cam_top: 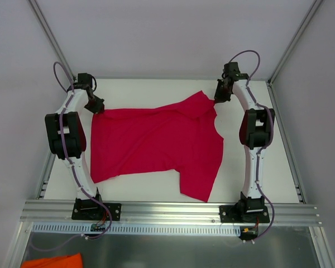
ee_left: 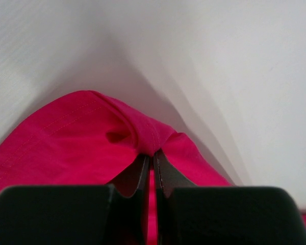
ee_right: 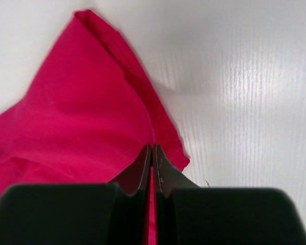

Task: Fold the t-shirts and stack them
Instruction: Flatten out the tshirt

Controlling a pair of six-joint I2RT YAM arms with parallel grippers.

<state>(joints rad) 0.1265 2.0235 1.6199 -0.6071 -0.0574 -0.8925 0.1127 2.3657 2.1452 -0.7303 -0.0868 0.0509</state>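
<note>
Now underway: flattening crimson t-shirt (cam_top: 151, 142).
Left gripper (cam_top: 96, 107): pinching its upper-left corner.
Right gripper (cam_top: 219, 98): pinching its upper-right edge.
Next: probably open both grippers, releasing the shirt.

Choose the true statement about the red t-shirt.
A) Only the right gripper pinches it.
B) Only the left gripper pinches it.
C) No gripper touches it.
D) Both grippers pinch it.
D: the left gripper and the right gripper are each shut on a fold of the red t-shirt at its far edge, as both wrist views show.
</note>
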